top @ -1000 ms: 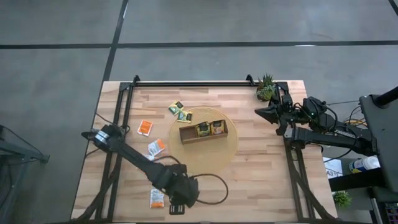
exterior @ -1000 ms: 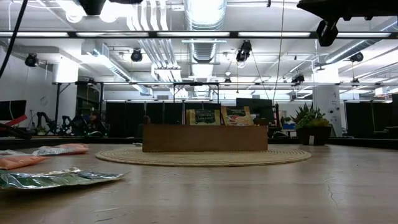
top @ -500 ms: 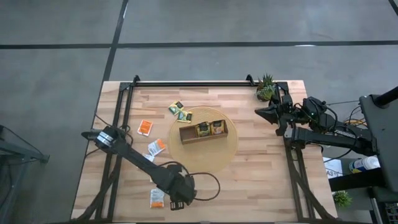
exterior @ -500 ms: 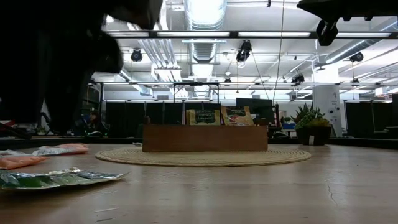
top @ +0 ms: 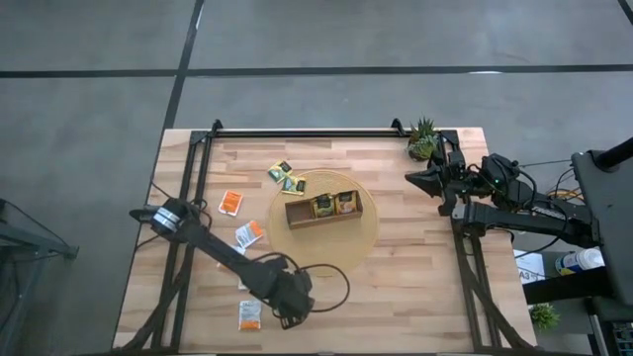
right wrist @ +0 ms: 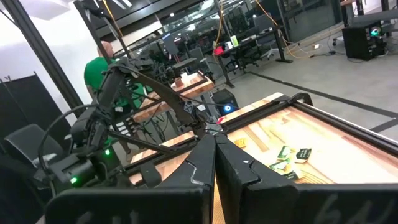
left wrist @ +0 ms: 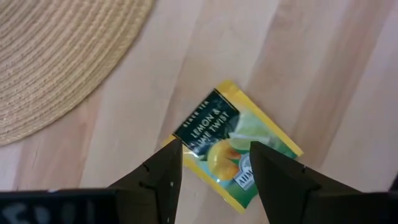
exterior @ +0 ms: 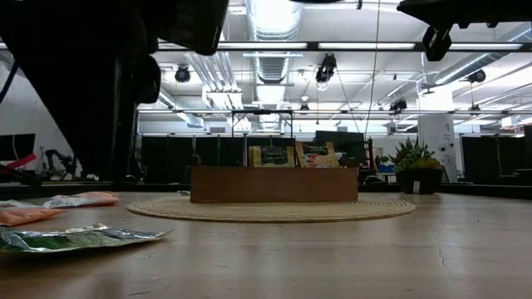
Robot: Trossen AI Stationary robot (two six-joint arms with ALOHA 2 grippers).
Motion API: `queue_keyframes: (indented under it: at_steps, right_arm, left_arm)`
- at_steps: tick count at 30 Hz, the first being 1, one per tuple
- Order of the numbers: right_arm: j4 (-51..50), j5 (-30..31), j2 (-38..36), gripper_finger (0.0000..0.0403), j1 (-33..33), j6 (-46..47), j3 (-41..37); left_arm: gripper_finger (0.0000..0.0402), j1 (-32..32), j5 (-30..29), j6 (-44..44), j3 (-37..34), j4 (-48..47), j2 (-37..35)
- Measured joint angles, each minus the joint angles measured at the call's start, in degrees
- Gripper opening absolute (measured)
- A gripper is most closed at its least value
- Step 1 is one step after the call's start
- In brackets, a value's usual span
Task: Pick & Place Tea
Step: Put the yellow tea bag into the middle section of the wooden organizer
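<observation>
The wooden table (top: 415, 257) has a round woven mat (top: 326, 225) in the middle, with a brown tray (top: 300, 214) on it holding 2 sachets (top: 333, 204).

The left gripper (left wrist: 214, 163) is near the table's front edge, just off the mat. Its fingers are spread fairly wide and hover right over a yellow-green lemon tea sachet (left wrist: 239, 140) lying flat on the wood, not gripping it.

The right gripper (top: 409, 177) is parked by the little potted plant (top: 423, 136) at the back right corner, pinched fully closed on nothing.

Other sachets (top: 230, 203) are scattered left of the mat.
</observation>
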Motion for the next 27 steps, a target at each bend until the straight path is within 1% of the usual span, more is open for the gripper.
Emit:
queue_keyframes:
  at_steps: [9, 14, 20, 24, 27]
  right_arm:
    - [-1.4, 0.0, 0.0, 0.0008, 0.0, -0.3, 0.0]
    - [-1.5, 0.0, 0.0, 0.0008, 0.0, -0.4, 0.0]
    - [-1.5, 0.1, 0.0, 0.0008, 0.0, -0.7, 0.0]
    - [-1.5, 0.4, 0.0, 0.0008, 0.0, -0.8, 0.0]
    - [-1.4, 0.5, 0.0, 0.0008, 0.0, -0.8, 0.0]
  left_arm:
    - [0.0181, 0.3, -0.1, -0.3, -4.2, 2.4, 0.0]
    - [0.0181, 0.8, 0.1, -0.3, -6.3, 5.7, 0.0]
    - [0.0181, 1.2, 0.2, 0.6, -8.5, 6.6, 0.0]
    - [0.0181, 1.3, 1.9, 0.6, -10.6, 8.6, -0.4]
    - [0.0177, 1.5, 2.4, 1.2, -10.8, 9.2, -0.4]
